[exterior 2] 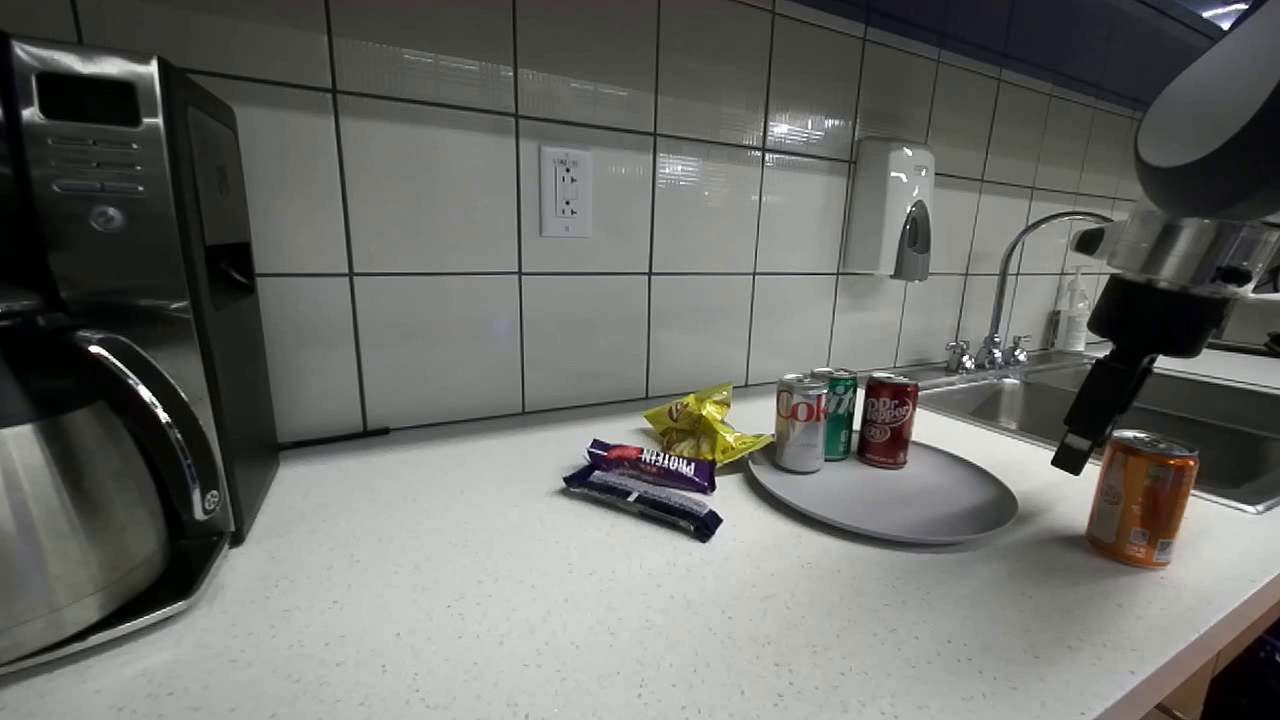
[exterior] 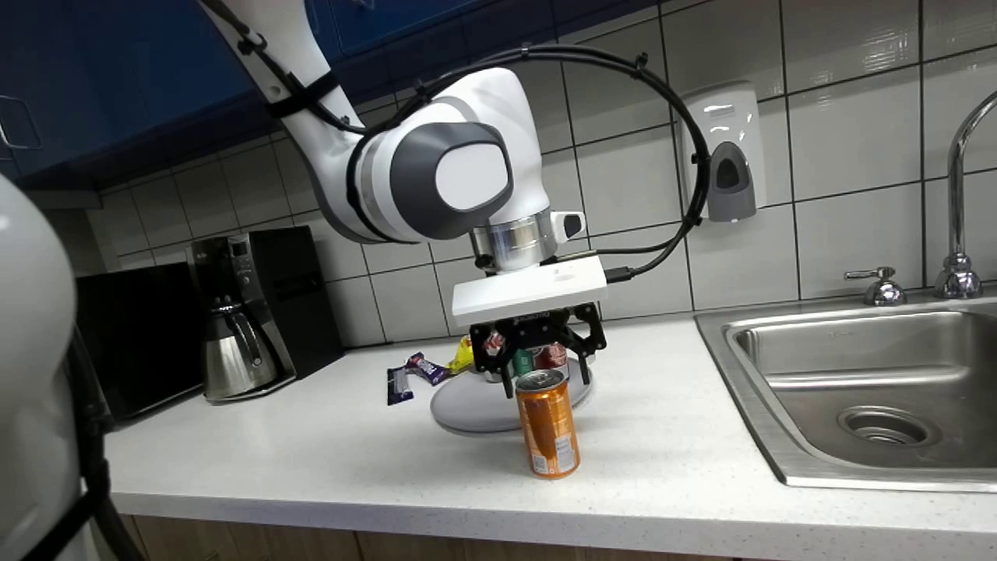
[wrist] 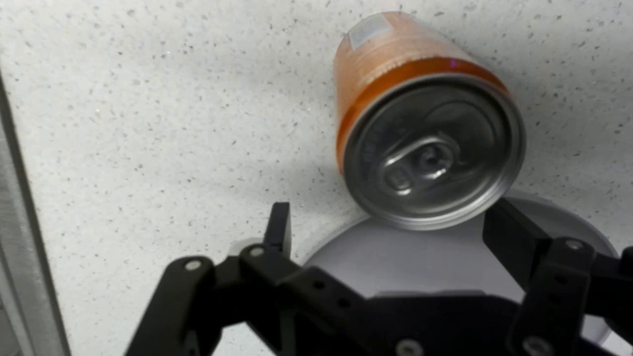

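An orange can [exterior: 549, 428] stands upright on the white counter, with its pull-tab lid toward me in the wrist view. My gripper [wrist: 388, 207] is open, its fingers spread wide and holding nothing. The fingertips are near the can's top, on the plate side of it. In the wrist view the right finger [wrist: 514, 237] overlaps the lid's edge; whether it touches cannot be told. Behind the can lies a round grey plate [exterior 2: 930, 505]. It carries a silver Coke can [exterior 2: 800, 435], a green can [exterior 2: 843, 415] partly hidden behind that one, and a dark red Dr Pepper can [exterior 2: 888, 420].
Beside the plate lie a yellow snack bag [exterior 2: 700, 430], a purple protein bar [exterior 2: 650, 468] and a dark wrapped bar [exterior 2: 645, 500]. A coffee maker [exterior: 280, 288] occupies one end of the counter. Opposite it are a steel sink [exterior: 748, 393] and a faucet [exterior: 956, 210]. A soap dispenser [exterior: 720, 117] hangs on the tiles.
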`<state>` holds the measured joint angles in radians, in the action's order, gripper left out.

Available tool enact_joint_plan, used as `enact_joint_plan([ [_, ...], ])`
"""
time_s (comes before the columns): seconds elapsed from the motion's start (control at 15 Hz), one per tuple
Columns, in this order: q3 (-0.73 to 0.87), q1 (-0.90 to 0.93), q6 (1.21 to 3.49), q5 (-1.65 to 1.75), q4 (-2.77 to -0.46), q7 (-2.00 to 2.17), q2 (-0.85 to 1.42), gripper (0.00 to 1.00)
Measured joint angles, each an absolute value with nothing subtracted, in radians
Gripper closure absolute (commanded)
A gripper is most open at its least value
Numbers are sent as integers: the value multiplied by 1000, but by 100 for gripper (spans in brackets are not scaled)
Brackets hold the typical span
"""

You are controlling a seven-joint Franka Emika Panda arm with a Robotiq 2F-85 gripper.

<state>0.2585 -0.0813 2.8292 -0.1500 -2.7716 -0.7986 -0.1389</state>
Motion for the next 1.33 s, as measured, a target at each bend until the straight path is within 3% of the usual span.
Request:
enact_joint_plan([
  [1.33,256,-52,2829,-150,-2772,-799,-138,0],
])
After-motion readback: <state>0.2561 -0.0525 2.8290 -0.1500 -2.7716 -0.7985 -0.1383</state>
